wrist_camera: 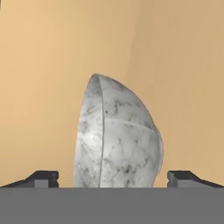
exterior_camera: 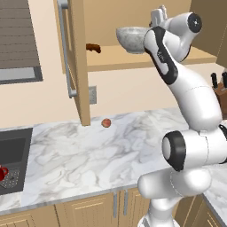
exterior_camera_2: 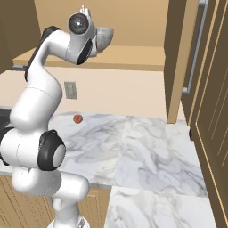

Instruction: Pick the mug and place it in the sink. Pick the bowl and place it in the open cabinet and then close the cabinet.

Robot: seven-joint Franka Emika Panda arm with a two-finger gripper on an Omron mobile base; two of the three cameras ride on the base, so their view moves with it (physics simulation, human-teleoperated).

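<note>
The grey-white marbled bowl (exterior_camera: 132, 39) stands upright on the wooden shelf of the open wall cabinet (exterior_camera: 133, 60), partly behind my arm. In the hand view the bowl (wrist_camera: 118, 140) lies between the two fingertips of my gripper (wrist_camera: 113, 179), which is open with gaps on both sides and touches nothing. The right base view shows the bowl (exterior_camera_2: 105, 37) just past my hand. The red mug (exterior_camera: 2, 173) sits in the black sink (exterior_camera: 15, 150) at the far left edge.
The cabinet door (exterior_camera: 74, 57) hangs open left of the shelf, with its bar handle; from the other side the door (exterior_camera_2: 178, 58) is on the right. A small brown thing (exterior_camera: 93, 48) lies on the shelf. A reddish ball (exterior_camera: 106, 123) rests on the marble counter (exterior_camera: 88, 155). A knife block (exterior_camera: 220, 91) stands far right.
</note>
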